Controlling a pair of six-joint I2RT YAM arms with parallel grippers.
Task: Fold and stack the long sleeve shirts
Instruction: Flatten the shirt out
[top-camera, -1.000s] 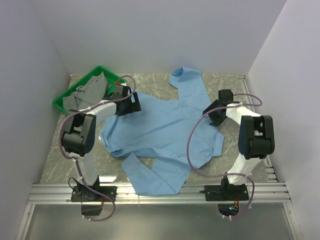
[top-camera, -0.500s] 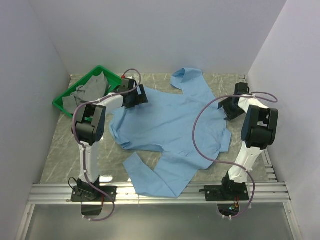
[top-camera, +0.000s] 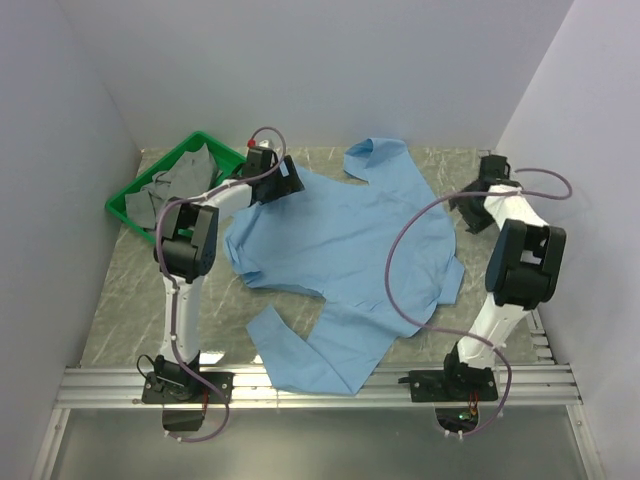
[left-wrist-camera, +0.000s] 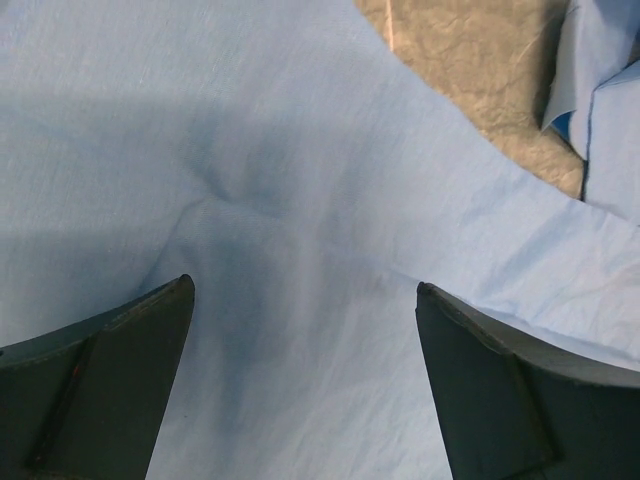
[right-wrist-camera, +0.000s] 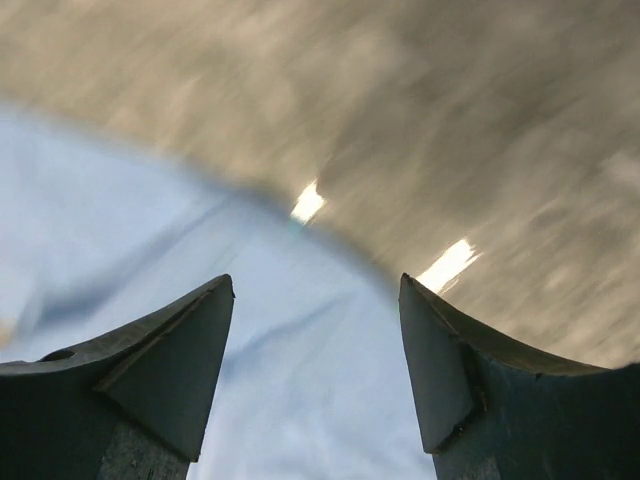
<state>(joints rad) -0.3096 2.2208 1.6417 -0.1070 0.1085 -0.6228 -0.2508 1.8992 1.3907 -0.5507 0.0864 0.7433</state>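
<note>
One light blue long sleeve shirt (top-camera: 340, 250) lies spread across the middle of the table, with a sleeve (top-camera: 310, 355) folded toward the near edge and another part (top-camera: 375, 155) reaching the back. My left gripper (top-camera: 283, 188) hovers over the shirt's back left edge. In the left wrist view it (left-wrist-camera: 303, 285) is open wide, with flat blue cloth (left-wrist-camera: 250, 150) below and nothing between the fingers. My right gripper (top-camera: 465, 213) is at the shirt's right edge. In the blurred right wrist view it (right-wrist-camera: 317, 280) is open over the cloth's border (right-wrist-camera: 120, 220).
A green bin (top-camera: 125, 205) holding grey cloth (top-camera: 180, 180) stands at the back left, close beside the left arm. Bare marbled table (right-wrist-camera: 450, 120) shows past the shirt's right edge. White walls close in on both sides and the back.
Both arms have stretched farther back, the left gripper back and right, the right gripper out to the right. The shirt has shifted toward the back right and lies flatter. The right jaws widened slightly.
</note>
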